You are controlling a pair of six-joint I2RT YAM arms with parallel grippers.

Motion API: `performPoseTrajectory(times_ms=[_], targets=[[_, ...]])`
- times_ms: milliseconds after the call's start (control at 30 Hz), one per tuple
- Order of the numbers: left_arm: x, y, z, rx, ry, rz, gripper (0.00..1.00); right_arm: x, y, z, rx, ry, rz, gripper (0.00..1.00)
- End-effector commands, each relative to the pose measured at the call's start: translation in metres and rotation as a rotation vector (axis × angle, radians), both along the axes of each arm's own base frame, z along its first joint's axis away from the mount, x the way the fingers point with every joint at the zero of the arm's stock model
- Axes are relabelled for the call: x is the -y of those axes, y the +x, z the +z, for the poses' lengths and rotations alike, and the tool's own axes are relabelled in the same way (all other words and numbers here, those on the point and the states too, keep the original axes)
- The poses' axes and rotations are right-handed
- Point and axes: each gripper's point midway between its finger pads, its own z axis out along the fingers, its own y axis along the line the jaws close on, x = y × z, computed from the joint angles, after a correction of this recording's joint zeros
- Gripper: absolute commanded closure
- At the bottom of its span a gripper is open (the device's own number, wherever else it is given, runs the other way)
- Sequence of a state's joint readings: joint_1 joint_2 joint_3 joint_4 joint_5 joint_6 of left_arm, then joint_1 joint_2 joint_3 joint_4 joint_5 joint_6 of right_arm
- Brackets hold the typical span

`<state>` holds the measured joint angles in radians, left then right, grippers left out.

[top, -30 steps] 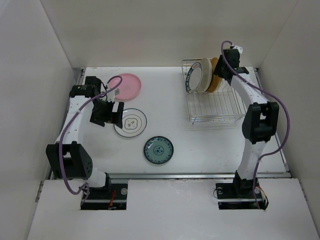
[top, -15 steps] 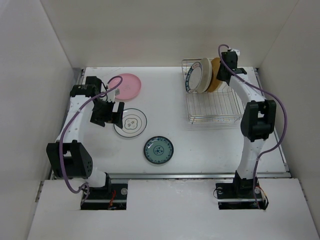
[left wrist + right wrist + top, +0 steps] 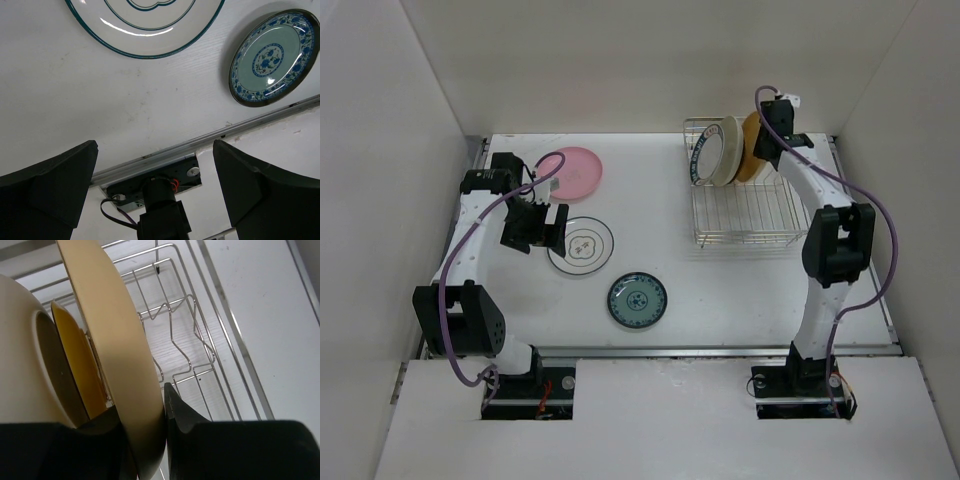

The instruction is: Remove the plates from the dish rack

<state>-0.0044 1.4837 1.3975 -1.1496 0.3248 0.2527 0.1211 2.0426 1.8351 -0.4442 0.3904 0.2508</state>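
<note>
The silver wire dish rack [image 3: 745, 215] stands at the back right and holds several upright plates [image 3: 720, 150] at its far end. My right gripper [image 3: 763, 143] is shut on the rim of the pale yellow plate [image 3: 120, 365], the one nearest the empty part of the rack [image 3: 190, 340]. A mustard plate [image 3: 75, 355] and a cream plate [image 3: 25, 370] stand behind it. On the table lie a pink plate [image 3: 575, 172], a white plate with dark ring [image 3: 580, 246] and a teal-blue patterned plate [image 3: 637, 300]. My left gripper [image 3: 548, 228] is open and empty beside the white plate [image 3: 145, 25].
The box walls close in the table [image 3: 660, 180] on the left, back and right. The near part of the rack has bare wires. A metal rail [image 3: 210, 140] runs along the table's front edge, near the teal-blue plate [image 3: 272, 57].
My right gripper has moved a little left and back at the rack's far end, onto the pale yellow plate. The left arm has not moved.
</note>
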Motion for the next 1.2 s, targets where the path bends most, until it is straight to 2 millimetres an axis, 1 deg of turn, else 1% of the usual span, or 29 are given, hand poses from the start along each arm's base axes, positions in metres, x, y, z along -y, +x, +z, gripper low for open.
performPoseTrajectory(times_ms=[0, 67, 100, 133, 167, 200, 333, 433, 467, 533, 567, 600, 633, 667, 733, 767, 800, 833, 867, 900, 933, 967, 1000, 1033, 1067, 1100, 1133, 1167], targets=[[0.001, -0.001, 0.014, 0.031, -0.013, 0.003, 0.00, 0.002, -0.005, 0.090, 0.220, 0.049, -0.070, 1.00], [0.001, -0.004, 0.016, 0.033, -0.013, 0.003, 0.00, 0.005, -0.010, 0.100, 0.234, 0.047, -0.078, 1.00], [0.001, -0.004, 0.016, 0.033, -0.013, 0.003, 0.00, 0.005, -0.011, 0.094, 0.221, 0.044, -0.078, 1.00], [0.001, -0.005, 0.019, 0.043, -0.013, 0.003, 0.00, 0.005, -0.013, 0.100, 0.231, 0.046, -0.078, 1.00], [0.001, -0.005, 0.019, 0.044, -0.013, 0.003, 0.00, 0.003, -0.012, 0.097, 0.229, 0.051, -0.070, 1.00], [0.001, -0.006, 0.021, 0.053, -0.013, 0.003, 0.00, 0.004, -0.015, 0.097, 0.229, 0.051, -0.070, 1.00], [0.001, -0.006, 0.023, 0.062, -0.013, 0.003, 0.00, 0.002, -0.013, 0.099, 0.237, 0.058, -0.061, 1.00], [0.003, -0.009, 0.023, 0.053, -0.022, 0.001, 0.00, 0.009, -0.020, 0.112, 0.254, 0.039, -0.096, 1.00], [0.003, -0.009, 0.023, 0.053, -0.022, 0.001, 0.00, 0.008, -0.022, 0.115, 0.254, 0.029, -0.104, 1.00], [0.003, -0.007, 0.026, 0.062, -0.022, 0.000, 0.00, 0.022, -0.034, 0.132, 0.279, -0.007, -0.171, 1.00], [0.003, -0.007, 0.026, 0.062, -0.022, 0.000, 0.00, 0.027, -0.039, 0.137, 0.285, -0.021, -0.196, 1.00], [0.003, -0.007, 0.026, 0.062, -0.022, 0.000, 0.00, 0.037, -0.047, 0.145, 0.294, -0.049, -0.245, 1.00], [0.003, -0.007, 0.026, 0.062, -0.022, 0.000, 0.00, 0.041, -0.053, 0.149, 0.302, -0.059, -0.265, 1.00], [0.003, -0.007, 0.026, 0.062, -0.022, 0.000, 0.00, 0.046, -0.065, 0.168, 0.339, -0.058, -0.283, 1.00], [0.004, -0.007, 0.026, 0.062, -0.032, -0.002, 0.00, 0.051, -0.079, 0.187, 0.387, -0.062, -0.303, 1.00], [0.004, -0.008, 0.028, 0.071, -0.032, -0.002, 0.00, 0.053, -0.095, 0.201, 0.425, -0.051, -0.306, 1.00], [0.004, -0.008, 0.028, 0.071, -0.032, -0.002, 0.00, 0.053, -0.100, 0.212, 0.469, -0.034, -0.301, 1.00], [0.004, -0.008, 0.028, 0.071, -0.032, -0.002, 0.00, 0.048, -0.107, 0.220, 0.491, -0.029, -0.278, 1.00], [0.004, -0.006, 0.031, 0.082, -0.032, -0.002, 0.00, 0.041, -0.110, 0.214, 0.487, -0.008, -0.231, 1.00], [0.004, -0.006, 0.031, 0.082, -0.032, -0.002, 0.00, 0.034, -0.123, 0.235, 0.546, 0.015, -0.190, 1.00], [0.006, -0.007, 0.034, 0.091, -0.041, -0.005, 0.00, 0.025, -0.127, 0.238, 0.561, 0.036, -0.149, 1.00], [0.006, -0.005, 0.037, 0.104, -0.039, -0.013, 0.00, 0.002, -0.128, 0.229, 0.543, 0.063, -0.035, 1.00], [0.008, -0.006, 0.040, 0.109, -0.053, -0.026, 0.00, -0.010, -0.136, 0.235, 0.553, 0.081, 0.036, 1.00], [0.010, -0.007, 0.043, 0.118, -0.065, -0.029, 0.00, -0.025, -0.136, 0.235, 0.554, 0.097, 0.112, 1.00], [0.015, -0.005, 0.051, 0.137, -0.089, -0.049, 0.00, -0.053, -0.138, 0.230, 0.527, 0.133, 0.247, 1.00], [0.018, -0.006, 0.057, 0.157, -0.107, -0.054, 0.00, -0.067, -0.140, 0.221, 0.496, 0.154, 0.311, 1.00], [0.020, -0.006, 0.058, 0.161, -0.122, -0.069, 0.00, -0.082, -0.144, 0.210, 0.456, 0.176, 0.374, 1.00], [0.026, -0.006, 0.066, 0.188, -0.157, -0.090, 0.00, -0.098, -0.144, 0.200, 0.429, 0.197, 0.433, 1.00]])
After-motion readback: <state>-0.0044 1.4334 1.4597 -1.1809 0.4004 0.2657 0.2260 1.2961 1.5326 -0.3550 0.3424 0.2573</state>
